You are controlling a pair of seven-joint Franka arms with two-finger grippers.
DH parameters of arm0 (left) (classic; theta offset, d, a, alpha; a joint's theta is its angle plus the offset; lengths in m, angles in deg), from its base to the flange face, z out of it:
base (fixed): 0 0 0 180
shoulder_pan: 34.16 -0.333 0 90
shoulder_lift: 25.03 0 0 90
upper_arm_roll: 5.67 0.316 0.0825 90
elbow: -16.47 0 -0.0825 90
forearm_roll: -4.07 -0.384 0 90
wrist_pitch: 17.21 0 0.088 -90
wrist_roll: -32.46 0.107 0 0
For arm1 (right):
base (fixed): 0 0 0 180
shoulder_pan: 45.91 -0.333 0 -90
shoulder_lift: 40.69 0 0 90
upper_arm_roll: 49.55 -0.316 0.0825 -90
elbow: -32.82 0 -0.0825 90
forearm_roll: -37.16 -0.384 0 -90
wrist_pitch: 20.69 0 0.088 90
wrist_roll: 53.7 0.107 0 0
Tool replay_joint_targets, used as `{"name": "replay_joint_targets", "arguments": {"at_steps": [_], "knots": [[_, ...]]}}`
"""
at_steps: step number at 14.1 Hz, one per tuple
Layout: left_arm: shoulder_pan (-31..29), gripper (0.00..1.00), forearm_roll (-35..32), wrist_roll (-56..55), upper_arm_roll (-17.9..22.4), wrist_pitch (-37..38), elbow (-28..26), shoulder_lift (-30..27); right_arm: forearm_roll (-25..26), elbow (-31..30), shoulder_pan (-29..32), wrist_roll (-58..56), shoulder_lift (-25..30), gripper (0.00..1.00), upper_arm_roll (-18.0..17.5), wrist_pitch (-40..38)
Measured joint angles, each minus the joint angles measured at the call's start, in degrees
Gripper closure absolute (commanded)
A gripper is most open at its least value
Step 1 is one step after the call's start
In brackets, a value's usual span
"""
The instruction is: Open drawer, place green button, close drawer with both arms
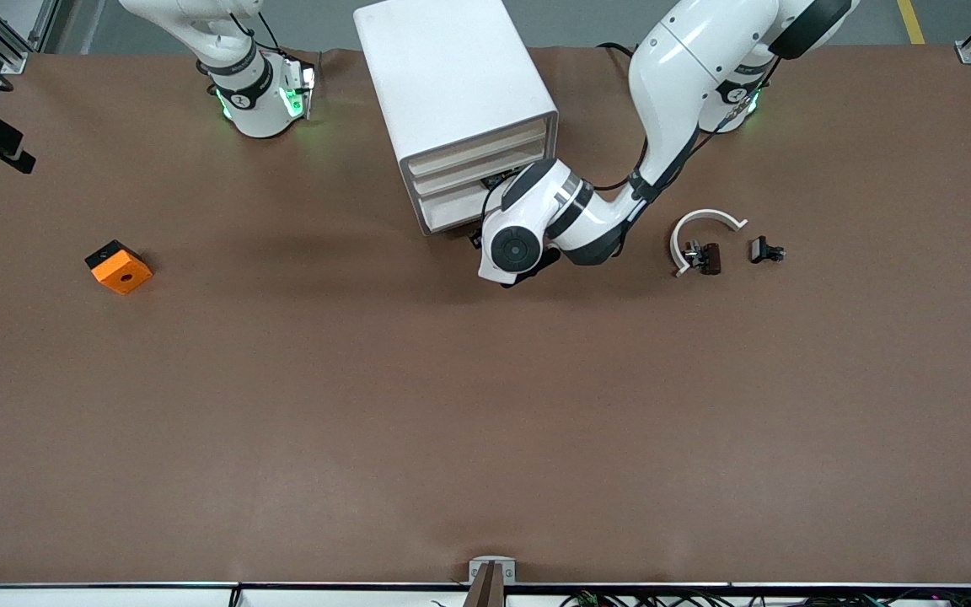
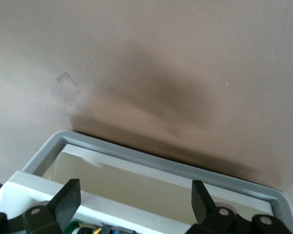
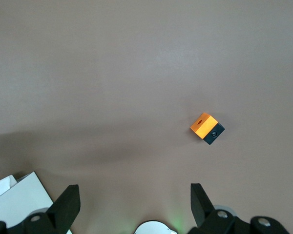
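Observation:
My left gripper (image 2: pixel 136 192) is open and empty at the front of the white drawer cabinet (image 1: pixel 452 76), over an open drawer with a grey rim (image 2: pixel 161 158) and a cream inside. In the front view the gripper is hidden under the left wrist (image 1: pixel 512 249). A tiny part with a green end, a black middle and some blue, apparently the button (image 2: pixel 73 227), shows under a white edge beside one finger. My right gripper (image 3: pixel 134 192) is open and empty, held high over the table near the right arm's base (image 1: pixel 258 93), and waits.
An orange block with a round hole (image 1: pixel 119 267) lies toward the right arm's end and shows in the right wrist view (image 3: pixel 203 125). Toward the left arm's end lie a white arc-shaped piece (image 1: pixel 705 223), a dark part (image 1: pixel 707 258) and a small black clip (image 1: pixel 765 250).

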Motion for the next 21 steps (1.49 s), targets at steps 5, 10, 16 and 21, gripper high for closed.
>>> {"name": "replay_joint_targets", "arguments": {"at_steps": [5, 10, 16, 21], "knots": [[0.06, 0.00, 1.24, -0.01, -0.70, 0.16, -0.03, 0.92, 0.00, -1.05, -0.18, 0.00, 0.88, 0.00, -0.04, 1.86], [0.07, 0.00, 5.41, -0.01, -1.15, 0.16, -0.03, 1.57, 0.00, -1.05, -0.18, 0.00, 0.92, 0.00, -0.04, 3.18], [0.07, 0.00, 5.85, -0.01, -1.16, 0.16, -0.03, 1.57, -0.01, -1.05, -0.22, 0.00, 0.92, 0.00, -0.04, 3.25], [-0.24, 0.00, 5.87, 0.00, -1.10, 0.14, 0.04, 1.57, -0.05, -1.05, -0.30, 0.00, 0.92, 0.00, 0.05, 3.25]]}}
